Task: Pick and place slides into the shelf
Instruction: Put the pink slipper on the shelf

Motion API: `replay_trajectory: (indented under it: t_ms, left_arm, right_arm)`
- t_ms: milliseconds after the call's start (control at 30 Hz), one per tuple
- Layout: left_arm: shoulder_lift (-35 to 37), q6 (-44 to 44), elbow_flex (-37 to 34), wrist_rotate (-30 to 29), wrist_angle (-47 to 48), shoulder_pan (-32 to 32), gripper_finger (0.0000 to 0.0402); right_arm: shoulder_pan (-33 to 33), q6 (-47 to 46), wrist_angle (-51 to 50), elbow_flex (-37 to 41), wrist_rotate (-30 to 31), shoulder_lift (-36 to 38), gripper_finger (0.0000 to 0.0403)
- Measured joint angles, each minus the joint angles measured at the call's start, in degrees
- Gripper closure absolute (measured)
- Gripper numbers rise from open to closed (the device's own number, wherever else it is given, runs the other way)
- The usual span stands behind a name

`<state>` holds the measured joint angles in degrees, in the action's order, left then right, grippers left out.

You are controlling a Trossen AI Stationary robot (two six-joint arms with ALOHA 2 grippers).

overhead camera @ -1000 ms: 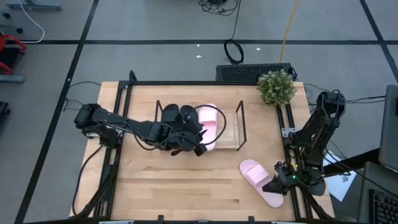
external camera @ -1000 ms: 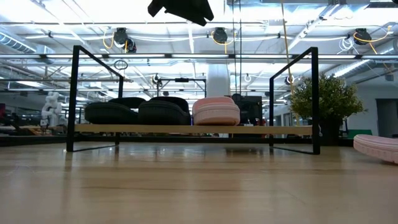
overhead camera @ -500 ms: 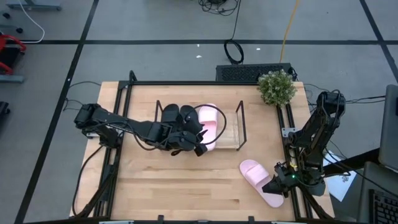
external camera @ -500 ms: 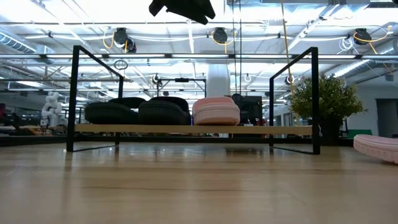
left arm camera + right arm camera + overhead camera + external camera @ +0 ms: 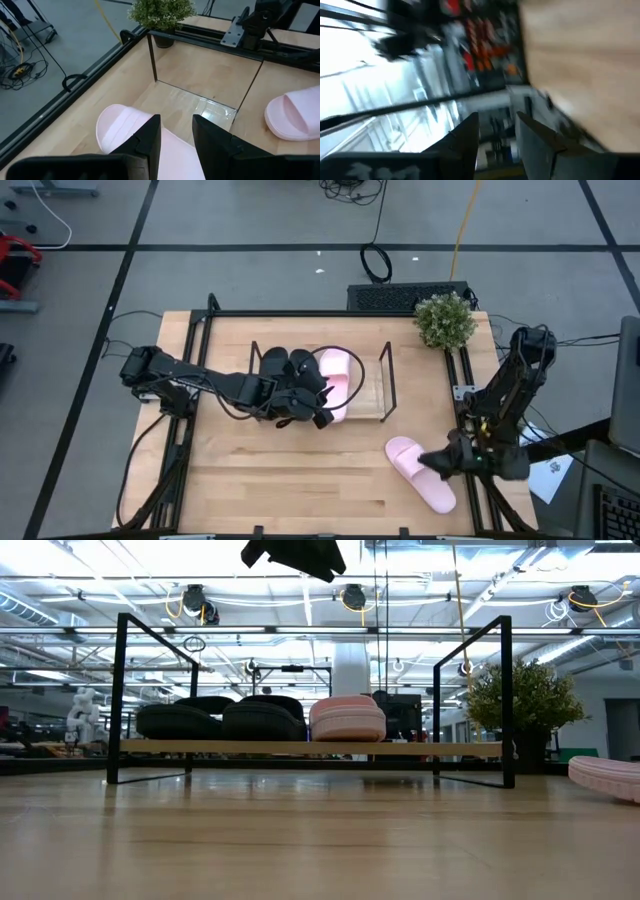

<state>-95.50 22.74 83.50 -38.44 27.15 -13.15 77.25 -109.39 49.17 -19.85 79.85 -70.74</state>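
Note:
Two black slides [image 5: 287, 363] and one pink slide [image 5: 338, 372] rest on the base of the wire shelf [image 5: 387, 382]; the low view shows them side by side [image 5: 262, 720] [image 5: 347, 718]. My left gripper [image 5: 176, 136] is open and hovers above the shelved pink slide [image 5: 127, 125], high over the shelf [image 5: 292, 552]. The second pink slide [image 5: 418, 472] lies sole down on the table at the near right. My right gripper [image 5: 428, 462] is at that slide's right side, open with nothing between its fingers [image 5: 497, 134].
A potted plant [image 5: 445, 320] stands at the far right corner, behind the shelf's right end. Black table-frame rails run along the left and right table edges [image 5: 463, 395]. Bare wood lies in front of the shelf [image 5: 290, 475].
My right gripper has swung and turned beside the loose pink slide, shifting a little toward the far edge; its wrist view is blurred by the motion. The slide has stayed where it was.

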Motion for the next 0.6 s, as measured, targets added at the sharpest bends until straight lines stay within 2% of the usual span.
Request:
replay_trajectory:
  t_ms: [100, 233, 333, 433, 600]
  left_arm:
    - [0.0, 0.0, 0.0, 0.0, -0.4, 0.0, 0.0289]
    - [0.0, 0.0, 0.0, 0.0, -0.4, 0.1, 0.0289]
    - [0.0, -0.2, 0.0, 0.0, -0.3, 0.1, 0.0289]
    - [0.3, -0.6, 0.0, 1.7, 0.1, 0.1, 0.0289]
    - [2.3, -0.6, -0.1, 3.4, 1.8, -0.1, 0.0289]
  right_arm:
    - [-3.0, 23.7, 17.5, 0.0, 2.5, 0.0, 0.0286]
    - [-10.4, 57.6, 40.7, -1.3, -6.2, 0.0, 0.0286]
    - [-17.1, 68.3, 38.5, -5.1, -15.8, 3.4, 0.0286]
    - [-22.9, 77.9, 37.6, -10.4, -28.7, 5.7, 0.0286]
    - [-27.7, 94.4, 31.9, -21.6, -48.0, 8.3, 0.0286]
